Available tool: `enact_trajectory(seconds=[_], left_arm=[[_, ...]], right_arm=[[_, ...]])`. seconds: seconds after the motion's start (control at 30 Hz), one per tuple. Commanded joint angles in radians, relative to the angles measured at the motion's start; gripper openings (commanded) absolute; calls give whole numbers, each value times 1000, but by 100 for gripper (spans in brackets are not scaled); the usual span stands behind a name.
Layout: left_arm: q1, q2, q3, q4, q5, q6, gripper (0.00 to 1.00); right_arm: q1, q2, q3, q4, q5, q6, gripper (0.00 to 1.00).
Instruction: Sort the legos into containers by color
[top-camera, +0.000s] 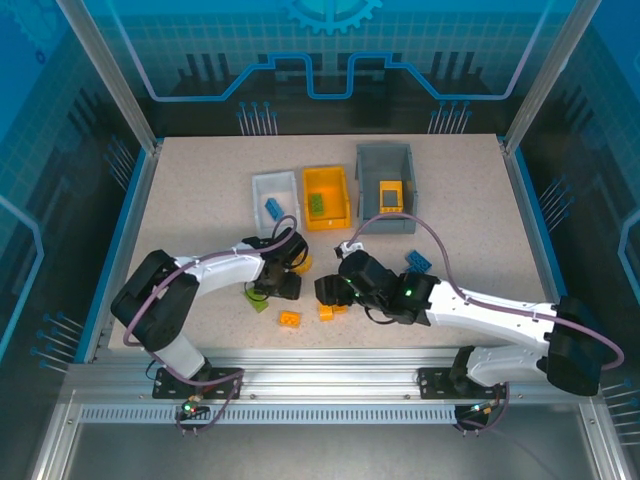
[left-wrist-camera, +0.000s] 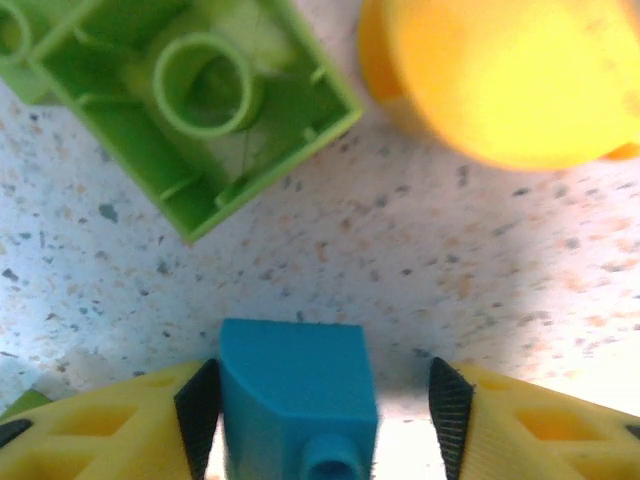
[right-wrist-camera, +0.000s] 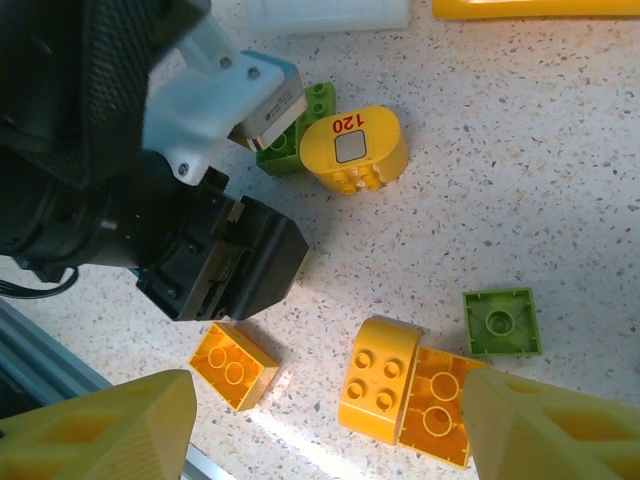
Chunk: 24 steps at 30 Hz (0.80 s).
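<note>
Speckled table (top-camera: 200, 200) carries legos (top-camera: 289, 318) and three containers (top-camera: 326, 171).

Top camera: looking down from high behind the near edge, covering the whole worktop (top-camera: 200, 200).
Left wrist: hovering very close, facing down.
Right wrist: looking down from higher up.
Shared: both wrists are catching the green brick (left-wrist-camera: 190, 110) and rounded yellow brick (left-wrist-camera: 510, 80).

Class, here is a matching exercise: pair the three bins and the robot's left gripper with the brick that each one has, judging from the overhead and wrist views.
Column one:
1. white bin
2. orange bin
3. grey bin
4. left gripper

Column two:
a. holds a green brick
b. stands open around a loose blue brick on the table
c. holds an orange brick
d. holds a blue brick

Pairs: 1-d, 2-a, 3-c, 4-b
</note>
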Motion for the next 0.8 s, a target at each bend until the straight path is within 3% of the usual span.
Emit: enact_trajectory(seconds=[0.0, 0.1, 0.3, 0.57, 0.77], left_arm=[[0, 24, -24, -14, -14, -19, 55], [-7, 38, -14, -6, -19, -23, 44], [-29, 19, 1, -4, -48, -45, 32], [17, -156, 162, -168, -60, -36, 29], [136, -90, 364, -171, -31, 29, 28]], right_arm=[[20, -36, -28, 1, -5, 50, 72], [23, -48, -41, -4, -1, 64, 71], [23, -71, -60, -3, 8, 65, 71], [-3, -87, -16, -10, 39, 1, 71], [-91, -35, 53, 36, 35, -38, 71]])
